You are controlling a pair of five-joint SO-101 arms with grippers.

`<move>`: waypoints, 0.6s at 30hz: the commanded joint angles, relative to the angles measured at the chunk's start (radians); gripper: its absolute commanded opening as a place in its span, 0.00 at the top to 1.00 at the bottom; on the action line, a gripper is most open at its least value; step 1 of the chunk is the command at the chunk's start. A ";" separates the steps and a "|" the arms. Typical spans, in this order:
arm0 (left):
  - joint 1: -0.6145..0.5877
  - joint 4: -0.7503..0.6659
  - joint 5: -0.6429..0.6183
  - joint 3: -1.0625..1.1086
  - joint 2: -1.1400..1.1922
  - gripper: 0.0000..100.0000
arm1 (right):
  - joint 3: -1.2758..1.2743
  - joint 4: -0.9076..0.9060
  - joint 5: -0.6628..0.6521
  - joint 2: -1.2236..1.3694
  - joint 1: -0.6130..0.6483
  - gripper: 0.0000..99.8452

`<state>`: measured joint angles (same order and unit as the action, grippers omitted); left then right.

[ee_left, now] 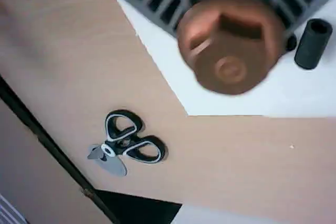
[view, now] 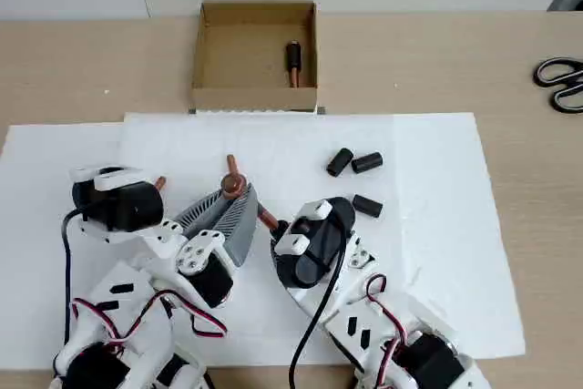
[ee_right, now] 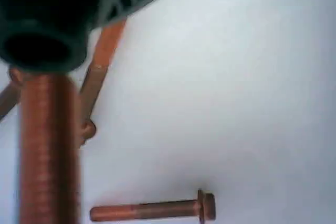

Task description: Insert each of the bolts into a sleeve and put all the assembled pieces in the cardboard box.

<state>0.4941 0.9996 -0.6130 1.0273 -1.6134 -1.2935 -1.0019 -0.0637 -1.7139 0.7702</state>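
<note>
- Closest in, the left end effector (view: 238,191) is clamped on a copper bolt (ee_left: 228,51). The right end effector (view: 279,225) sits just beside it, closed on a black sleeve (ee_right: 37,45).
- Step in hand, as I judge it: mating bolt and sleeve between the two arms. Insertion looks not yet complete.
- The next move calls for shaft and bore on one line, then a straight push home with neither grip slipping. A slight tilt would likely catch the thread on the sleeve's rim.
- Progress: one finished piece (view: 293,63) lies in the cardboard box (view: 208,52) at the far side of the tabletop (view: 91,61). Three spare sleeves (view: 367,162) lie on the white sheet (view: 437,252).
- The right wrist view shows a threaded shaft (ee_right: 47,150), probably that same bolt, right at the sleeve's mouth, and a loose bolt (ee_right: 152,209) flat on the sheet. From above, the arm's body covers that junction.
- The left wrist view shows the bolt's head face-on, with scissors (ee_left: 126,142) on bare tabletop beyond. It cannot confirm alignment.
</note>
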 commanded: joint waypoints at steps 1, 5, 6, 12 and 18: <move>-0.002 -0.029 0.005 -0.041 -0.003 1.00 | 0.014 0.021 -0.014 -0.008 -0.007 1.00; 0.002 -0.031 0.005 0.004 -0.003 1.00 | 0.014 0.028 -0.014 -0.008 -0.007 1.00; 0.003 -0.032 0.005 0.013 -0.003 1.00 | 0.014 0.028 -0.014 -0.008 -0.007 1.00; 0.005 -0.032 0.005 0.024 -0.003 1.00 | 0.015 0.030 -0.015 -0.008 -0.007 1.00; 0.006 -0.034 0.003 0.058 -0.005 1.00 | 0.015 0.030 -0.015 -0.008 -0.005 1.00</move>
<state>0.4925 0.9966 -0.6130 1.0840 -1.6195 -1.2950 -1.0019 -0.0637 -1.7139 0.7702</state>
